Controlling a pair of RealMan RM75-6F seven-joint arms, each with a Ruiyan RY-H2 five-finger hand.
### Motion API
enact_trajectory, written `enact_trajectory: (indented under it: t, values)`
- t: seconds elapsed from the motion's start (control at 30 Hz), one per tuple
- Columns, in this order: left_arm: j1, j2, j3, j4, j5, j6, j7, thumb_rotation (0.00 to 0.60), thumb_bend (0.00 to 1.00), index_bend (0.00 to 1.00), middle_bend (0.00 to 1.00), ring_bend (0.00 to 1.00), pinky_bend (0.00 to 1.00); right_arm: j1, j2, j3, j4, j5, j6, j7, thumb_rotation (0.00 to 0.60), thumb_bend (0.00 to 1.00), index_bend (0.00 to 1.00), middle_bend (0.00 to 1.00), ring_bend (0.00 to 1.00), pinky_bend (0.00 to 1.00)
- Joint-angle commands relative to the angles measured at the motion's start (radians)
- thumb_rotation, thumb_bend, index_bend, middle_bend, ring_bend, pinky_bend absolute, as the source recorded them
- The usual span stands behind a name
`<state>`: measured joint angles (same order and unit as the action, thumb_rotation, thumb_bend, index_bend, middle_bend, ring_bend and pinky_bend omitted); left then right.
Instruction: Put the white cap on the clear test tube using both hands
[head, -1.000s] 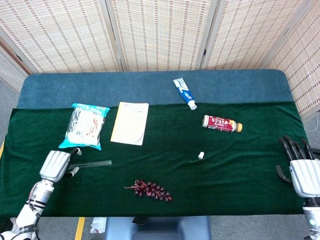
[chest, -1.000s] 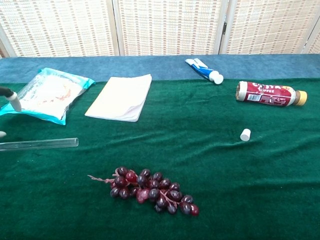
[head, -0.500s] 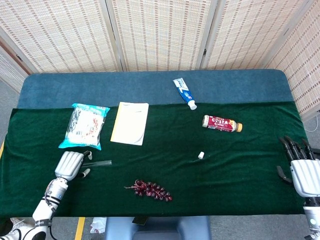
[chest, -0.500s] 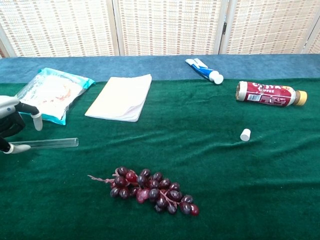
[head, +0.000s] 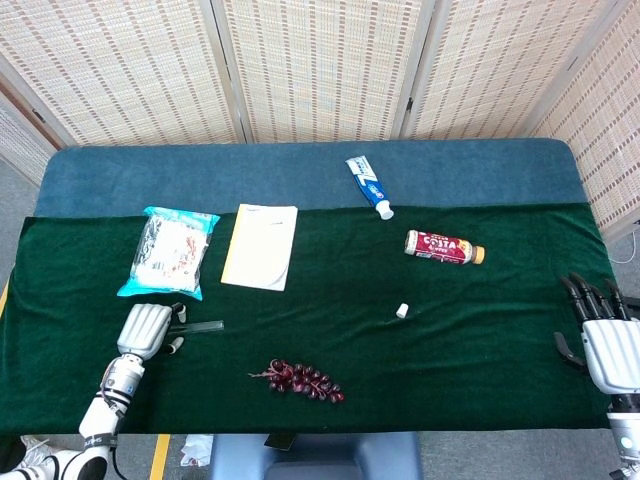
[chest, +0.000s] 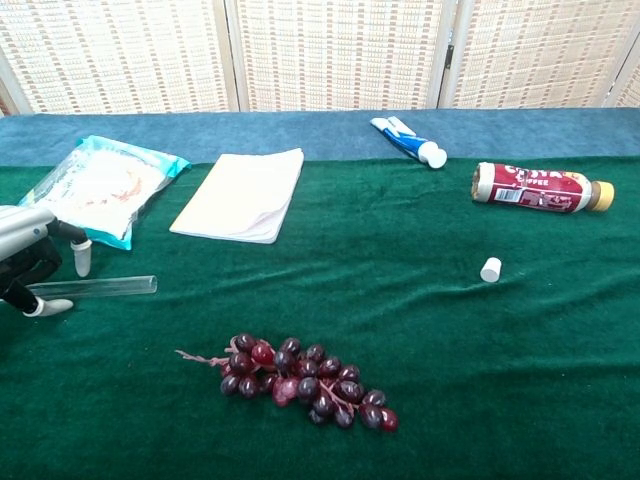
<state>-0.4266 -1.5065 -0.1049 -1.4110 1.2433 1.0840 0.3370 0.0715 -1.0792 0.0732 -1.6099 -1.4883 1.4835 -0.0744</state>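
A clear test tube (chest: 95, 287) is seen lying flat on the green cloth (head: 450, 360) near the tabletop's front left. The left robot hand (head: 145, 328) is lowered over the tube's left end, fingers (chest: 80, 258) spread on either side; whether the tube is gripped cannot be told. The white cap (head: 402, 310) lies well apart, right of centre. The right robot hand (head: 608, 345) is held at the far right edge, fingers apart, empty. Grapes (chest: 300, 380) lie at the front.
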Motion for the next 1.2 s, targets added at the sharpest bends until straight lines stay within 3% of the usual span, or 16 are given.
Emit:
enact_trajectory:
  t: [0.03, 0.43, 0.87, 1.2]
  values:
    - [-0.002, 0.001, 0.002, 0.000, -0.007, -0.006, -0.003, 0.600, 0.30, 0.51, 0.92, 0.86, 0.81, 0.000, -0.001, 0.000, 0.001, 0.001, -0.002, 0.001, 0.600, 0.44, 0.00, 0.10, 0.14, 0.00]
    - [-0.014, 0.009, 0.010, -0.007, -0.031, -0.026, -0.003, 0.600, 0.32, 0.52, 0.92, 0.86, 0.81, 0.002, -0.008, 0.000, 0.006, 0.000, -0.002, 0.003, 0.600, 0.44, 0.00, 0.10, 0.15, 0.00]
    - [-0.018, 0.027, 0.022, -0.032, -0.037, -0.031, -0.008, 0.600, 0.42, 0.53, 0.92, 0.86, 0.81, 0.000, -0.010, -0.001, 0.006, 0.005, -0.002, 0.000, 0.600, 0.44, 0.00, 0.10, 0.15, 0.00]
    - [-0.010, 0.046, 0.023, -0.040, 0.007, -0.003, -0.096, 0.600, 0.47, 0.63, 0.96, 0.89, 0.83, -0.001, -0.011, -0.004, 0.005, -0.003, 0.002, 0.003, 0.600, 0.44, 0.00, 0.10, 0.17, 0.00]
